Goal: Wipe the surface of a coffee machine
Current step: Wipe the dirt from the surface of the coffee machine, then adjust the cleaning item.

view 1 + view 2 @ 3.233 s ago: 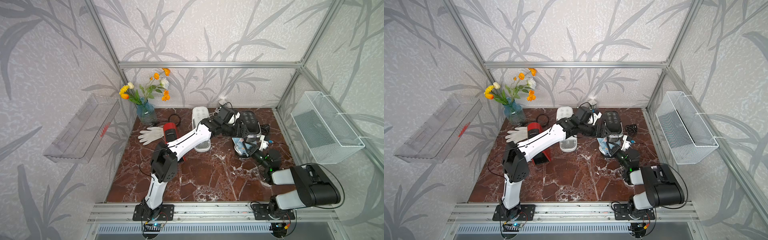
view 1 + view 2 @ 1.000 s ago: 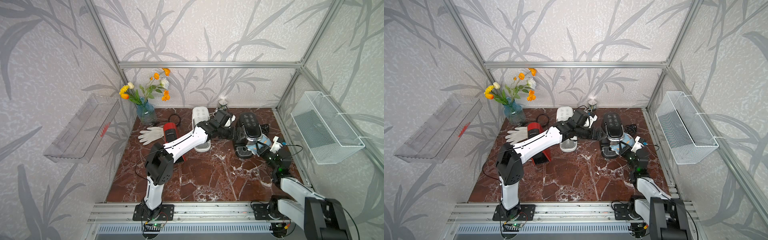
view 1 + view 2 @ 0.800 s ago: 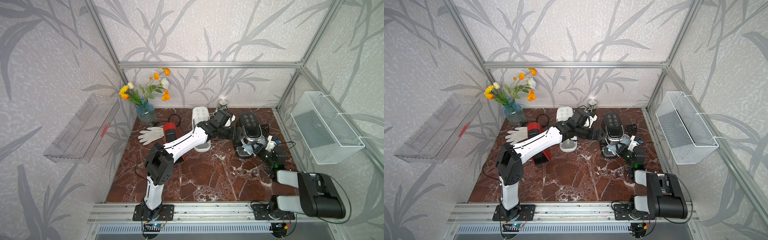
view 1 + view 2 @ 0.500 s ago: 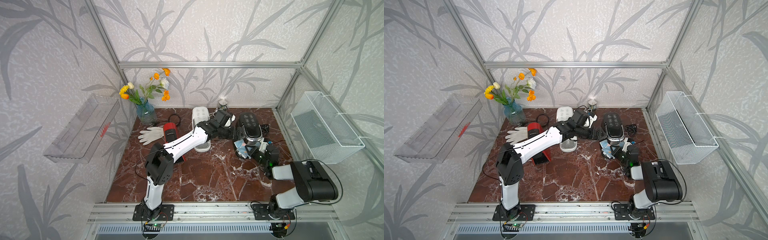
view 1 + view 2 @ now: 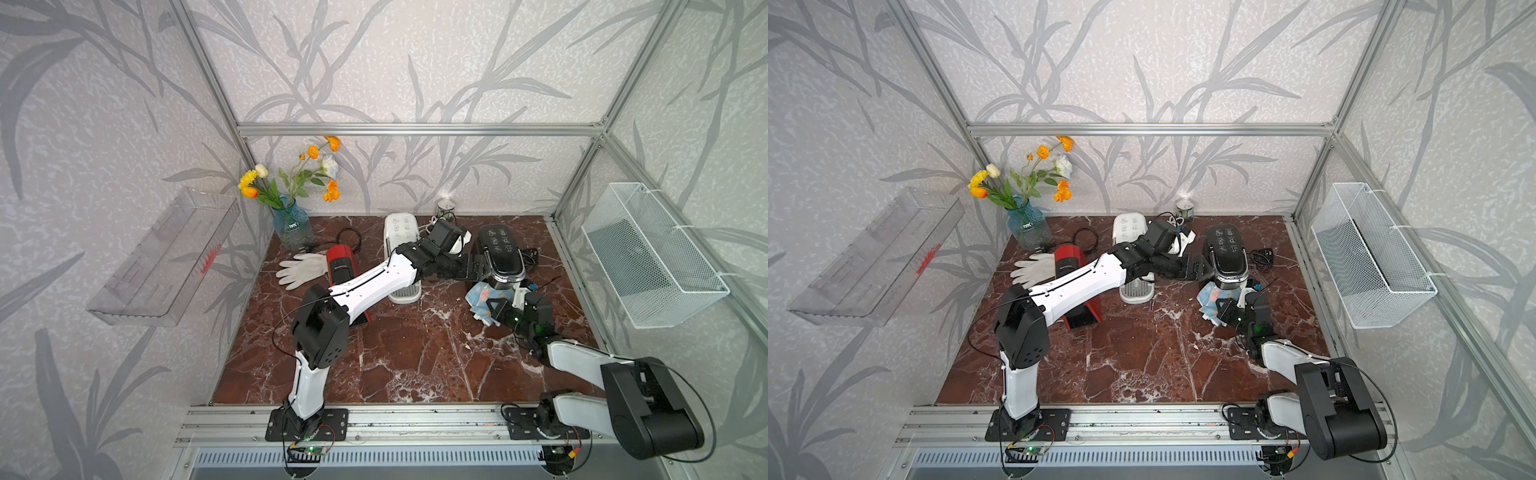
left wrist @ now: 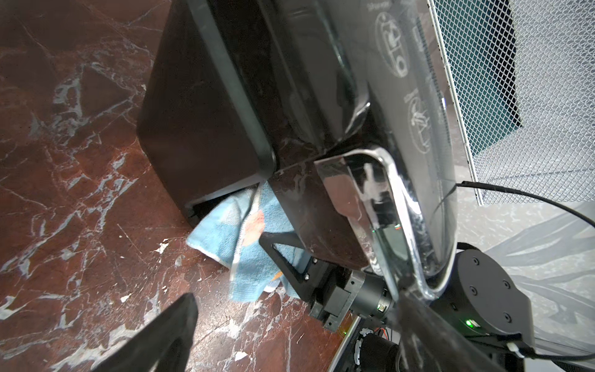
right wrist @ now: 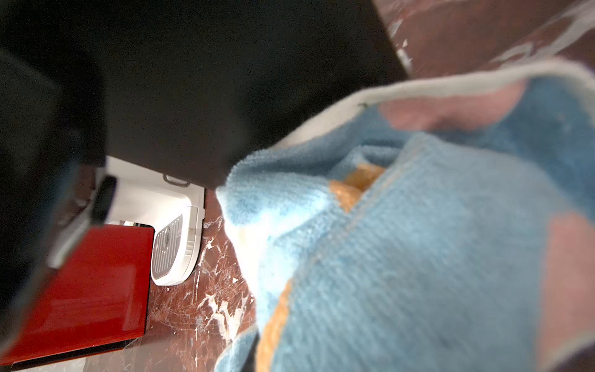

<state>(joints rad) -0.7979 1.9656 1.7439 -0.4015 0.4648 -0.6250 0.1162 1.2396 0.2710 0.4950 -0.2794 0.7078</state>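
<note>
Swept round within the last second from the outer flank of the black coffee machine (image 5: 500, 253) to its front, the right tool (image 5: 493, 309) now sits low by the foot of the machine, jaws clamped on a bunched blue patterned cloth (image 5: 476, 295). The cloth lies pressed against the machine's lower front and partly on the marbled bench (image 5: 395, 353). The left wrist view shows a fold of it (image 6: 231, 232) tucked in under the overhanging head, above the base. That low, close hold probably serves to rub the recessed front, which a pass from above would miss. The machine stands upright near the back of the bench on the right arm's side, well clear of the white and red machines nearer the left arm. Both top views show the left arm stretched across the bench, its tool (image 5: 1202, 270) spread wide at the machine's side. In the left wrist view one finger (image 6: 154, 335) stands clear over the bench, so nothing is gripped. Whether the other finger touches the casing cannot be told. Its place suggests a brace, keeping the machine from sliding under the wiping.
</note>
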